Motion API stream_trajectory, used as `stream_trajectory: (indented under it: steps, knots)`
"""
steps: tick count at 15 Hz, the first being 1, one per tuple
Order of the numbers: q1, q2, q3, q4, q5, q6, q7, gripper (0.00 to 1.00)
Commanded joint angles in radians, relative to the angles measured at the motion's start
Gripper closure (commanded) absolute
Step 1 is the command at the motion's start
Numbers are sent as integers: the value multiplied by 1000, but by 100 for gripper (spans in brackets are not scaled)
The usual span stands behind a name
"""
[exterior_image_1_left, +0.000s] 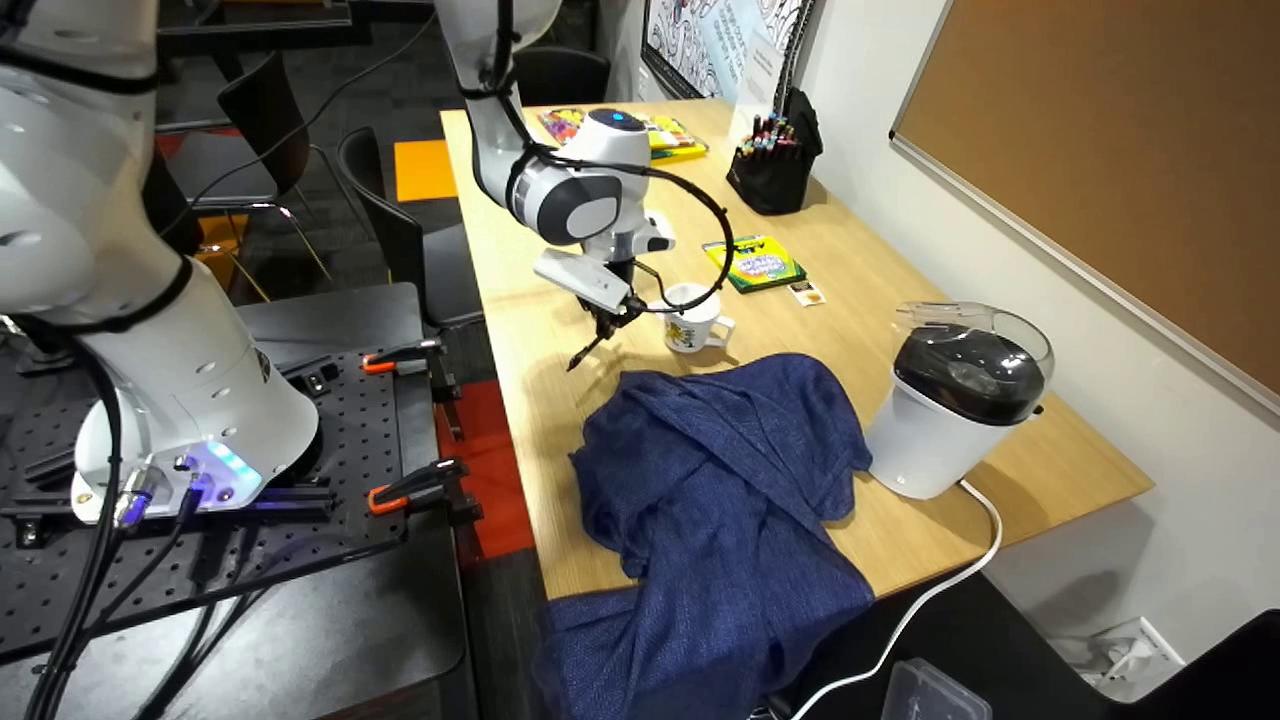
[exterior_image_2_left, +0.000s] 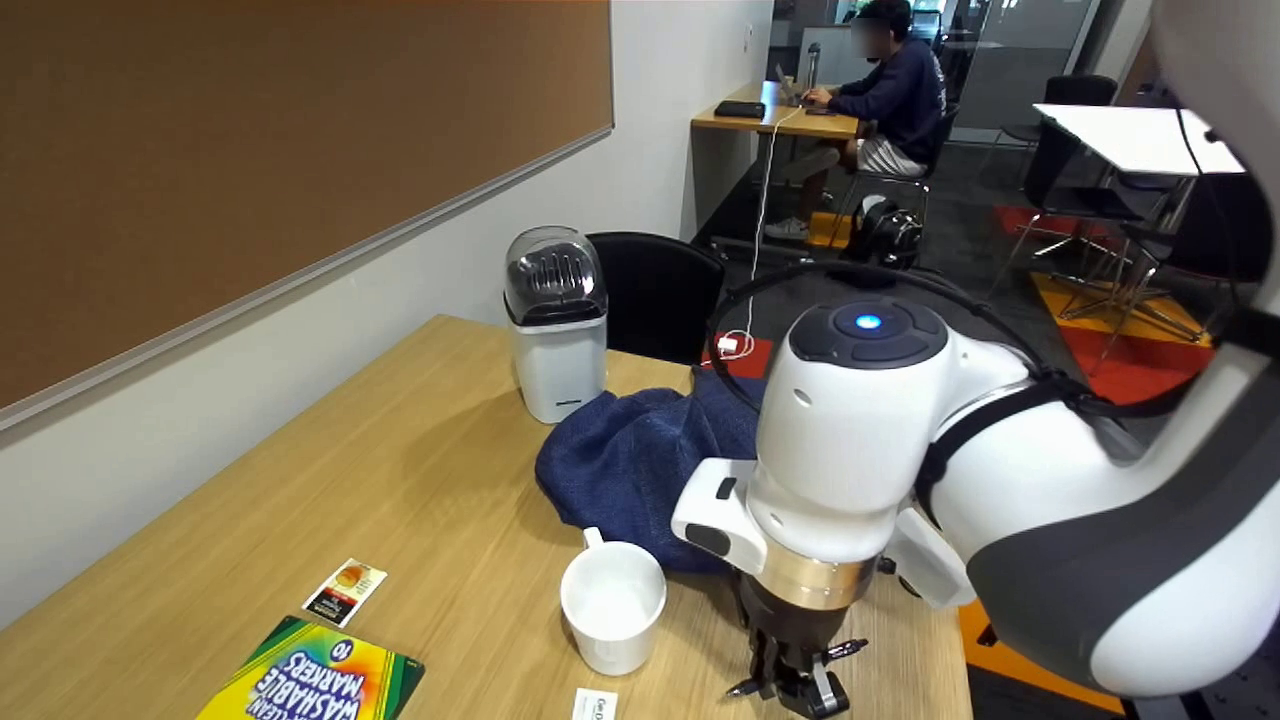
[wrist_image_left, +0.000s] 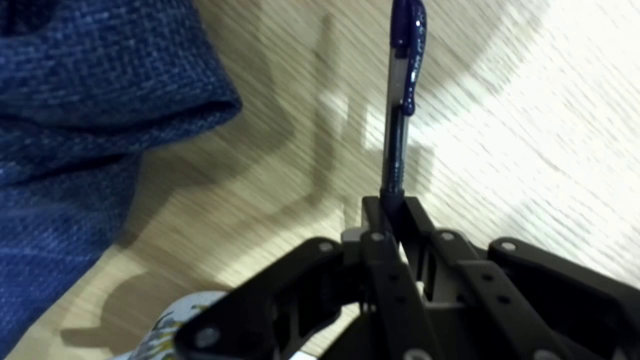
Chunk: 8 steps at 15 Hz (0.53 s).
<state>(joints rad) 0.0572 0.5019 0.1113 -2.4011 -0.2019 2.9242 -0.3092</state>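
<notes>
A dark purple pen (wrist_image_left: 397, 125) with a clear barrel and a glossy clip is pinched between the fingertips of my gripper (wrist_image_left: 392, 212). In the wrist view its capped end points away from the fingers, and shadows fall on the wood beside it. The gripper (exterior_image_1_left: 610, 318) hangs low over the table in an exterior view, with one pen end sticking out below it. In an exterior view both pen ends show on either side of the gripper (exterior_image_2_left: 795, 685). Close beside it stands a white mug (exterior_image_2_left: 613, 605) with a printed pattern (wrist_image_left: 172, 320). A crumpled navy cloth (wrist_image_left: 100, 75) lies nearby.
The cloth (exterior_image_1_left: 720, 490) drapes over the table's end. Beside it stands a white popcorn maker (exterior_image_1_left: 920, 430) with a cord. A marker box (exterior_image_1_left: 758, 265), a small packet (exterior_image_1_left: 806, 293) and a black marker case (exterior_image_1_left: 772, 175) lie along the wall side. Chairs (exterior_image_1_left: 400, 240) stand by the table edge.
</notes>
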Motion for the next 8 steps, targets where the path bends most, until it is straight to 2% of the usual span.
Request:
stream_trajectory:
  steps: [1,4,8]
  knots:
    - [70,-113,-43,-33,-9,-28,111,97]
    - [101,-165,-64,-21,-13,-54,168,97]
    - [86,-220,-46,17,16,-141,195,97]
